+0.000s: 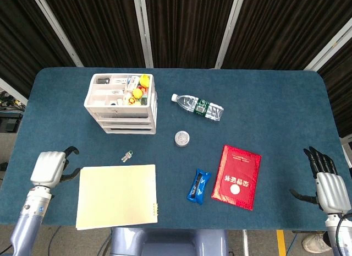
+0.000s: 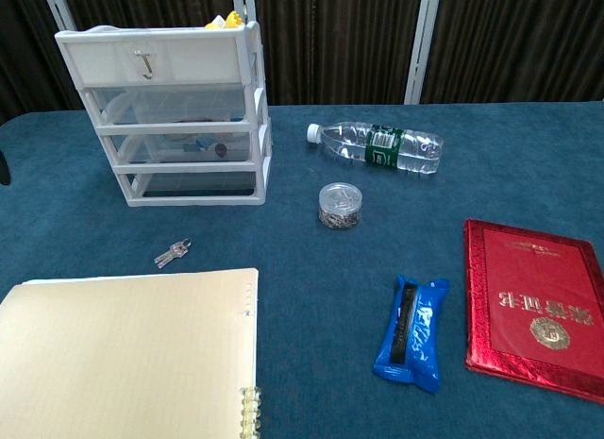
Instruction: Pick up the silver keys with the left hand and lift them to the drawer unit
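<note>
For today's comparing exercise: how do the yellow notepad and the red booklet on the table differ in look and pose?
The yellow notepad is pale, plain and larger; the red booklet is glossy red, smaller, with gold print and a gold seal. The notepad lies nearly square to the table edge on the robot's left side; the booklet sits slightly turned on the right side. The notepad has a coil binding at one corner; the booklet shows none. Both lie flat and closed on the blue table.
</note>
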Controlling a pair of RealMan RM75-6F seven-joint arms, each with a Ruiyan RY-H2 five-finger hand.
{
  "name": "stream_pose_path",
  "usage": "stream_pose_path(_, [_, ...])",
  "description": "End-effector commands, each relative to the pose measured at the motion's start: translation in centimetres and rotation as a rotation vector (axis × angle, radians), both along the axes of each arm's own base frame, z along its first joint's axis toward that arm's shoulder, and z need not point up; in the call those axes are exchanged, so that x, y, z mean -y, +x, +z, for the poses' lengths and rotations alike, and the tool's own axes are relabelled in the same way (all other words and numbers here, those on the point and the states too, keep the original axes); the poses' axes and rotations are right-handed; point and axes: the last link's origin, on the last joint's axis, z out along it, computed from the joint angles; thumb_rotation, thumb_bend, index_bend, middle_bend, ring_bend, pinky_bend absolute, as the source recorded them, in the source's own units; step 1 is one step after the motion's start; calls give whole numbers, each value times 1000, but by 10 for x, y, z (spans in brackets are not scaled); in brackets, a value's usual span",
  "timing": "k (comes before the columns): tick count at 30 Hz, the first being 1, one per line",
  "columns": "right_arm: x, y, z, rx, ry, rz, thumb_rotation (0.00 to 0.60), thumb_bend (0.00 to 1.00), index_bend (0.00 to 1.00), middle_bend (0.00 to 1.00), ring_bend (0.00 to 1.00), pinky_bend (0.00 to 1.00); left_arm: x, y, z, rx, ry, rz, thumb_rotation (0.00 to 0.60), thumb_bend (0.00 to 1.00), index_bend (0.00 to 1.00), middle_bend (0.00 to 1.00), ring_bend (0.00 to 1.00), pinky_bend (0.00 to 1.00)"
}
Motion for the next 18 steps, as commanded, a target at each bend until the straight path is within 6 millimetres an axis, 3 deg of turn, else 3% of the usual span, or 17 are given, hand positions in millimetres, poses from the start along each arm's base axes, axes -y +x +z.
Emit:
stream_pose_path(1, [0,0,0,3,1,0,600,0,3,0,0,0,-20,26,-26,-17,-64,-21,600,274,398,1000,991,861])
stream_pose_path(10, [1,-1,0,20,3,-9,600,0,4,0,0,0,-50,53,-73,-75,-122,-23,600,272,385,1000,993,864])
stream_pose_path(18, [1,-1,1,32,4,-17,600,0,4,0,0,0,-66,69,-102,-83,-153,0,600,301,407,1000,993,864])
